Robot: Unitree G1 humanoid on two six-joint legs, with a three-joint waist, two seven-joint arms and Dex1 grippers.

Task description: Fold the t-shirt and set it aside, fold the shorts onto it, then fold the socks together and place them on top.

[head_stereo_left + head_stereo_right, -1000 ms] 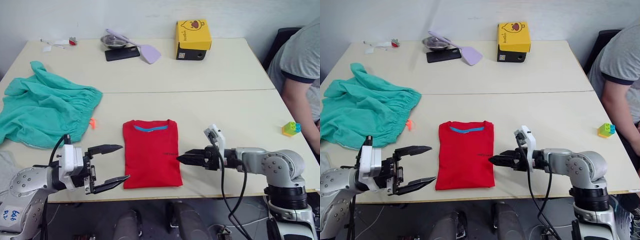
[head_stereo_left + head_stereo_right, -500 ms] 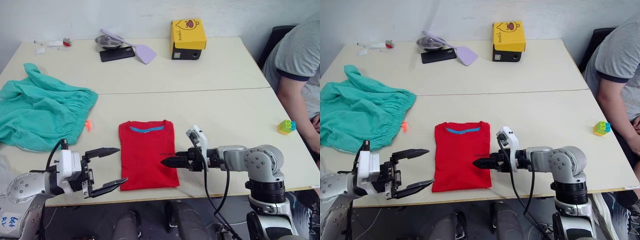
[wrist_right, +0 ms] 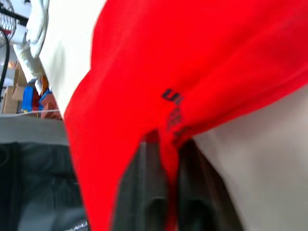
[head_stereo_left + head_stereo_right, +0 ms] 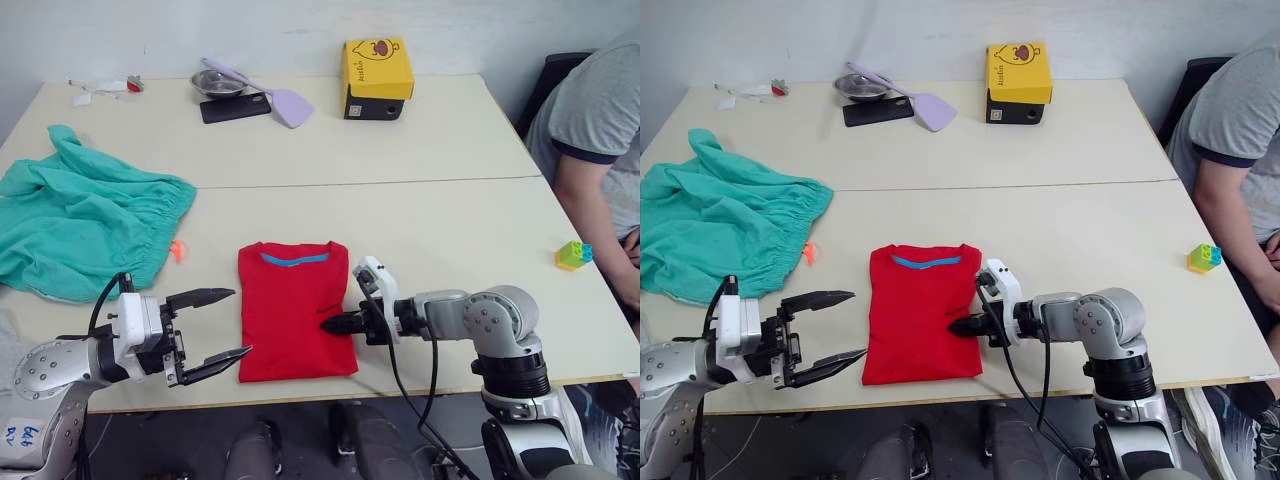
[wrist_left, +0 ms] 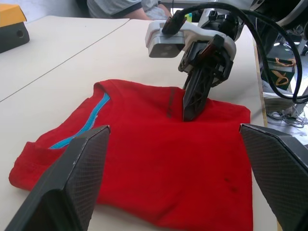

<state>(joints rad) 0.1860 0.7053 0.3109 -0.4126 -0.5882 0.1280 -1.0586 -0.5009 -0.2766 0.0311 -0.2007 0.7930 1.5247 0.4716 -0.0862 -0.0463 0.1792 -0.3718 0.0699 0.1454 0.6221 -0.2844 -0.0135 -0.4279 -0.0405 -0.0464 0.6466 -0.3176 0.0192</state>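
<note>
1. Red t-shirt (image 4: 297,309) lying folded flat near the table's (image 4: 450,230) front edge
2. Right gripper (image 4: 334,323) pinching its right edge; left gripper (image 4: 217,330) spread wide, holding nothing, just beside
3. Could pull the fold apart if tugged too hard

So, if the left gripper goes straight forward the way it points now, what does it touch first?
Most likely the t-shirt: the open left gripper points at its near side edge. Beyond it, the right gripper pinches the opposite edge. Its height above the table is unclear.
</note>
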